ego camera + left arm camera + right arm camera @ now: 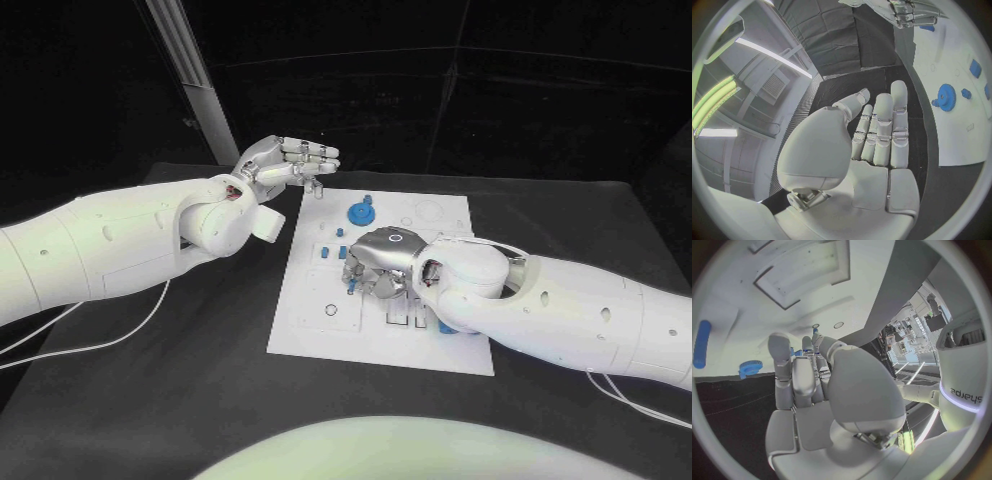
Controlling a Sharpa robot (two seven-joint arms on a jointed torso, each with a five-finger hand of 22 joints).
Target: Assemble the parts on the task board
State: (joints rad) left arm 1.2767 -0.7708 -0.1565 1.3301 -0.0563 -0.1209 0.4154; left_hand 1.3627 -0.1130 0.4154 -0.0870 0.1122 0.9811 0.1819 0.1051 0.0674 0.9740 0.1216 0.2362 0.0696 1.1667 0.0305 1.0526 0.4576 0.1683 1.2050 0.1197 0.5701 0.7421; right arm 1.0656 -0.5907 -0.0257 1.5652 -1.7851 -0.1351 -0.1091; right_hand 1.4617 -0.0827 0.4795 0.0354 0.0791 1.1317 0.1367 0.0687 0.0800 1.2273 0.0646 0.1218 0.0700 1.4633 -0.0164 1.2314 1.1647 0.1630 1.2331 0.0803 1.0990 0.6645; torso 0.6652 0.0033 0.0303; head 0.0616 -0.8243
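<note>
A black worktop [173,400] carries the white board [325,335], which lies flat at its middle. A thin white cable [101,340] trails on the worktop left of the board, and another cable [635,400] lies to the board's right.

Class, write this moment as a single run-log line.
left hand: open, beside task board | right hand: over board, grasp unclear | blue gear: on board

A white rectangular task board [310,325] lies flat on the table. A blue gear [361,212] stands near its far edge. Small blue parts [335,251] sit mid-board.
</note>
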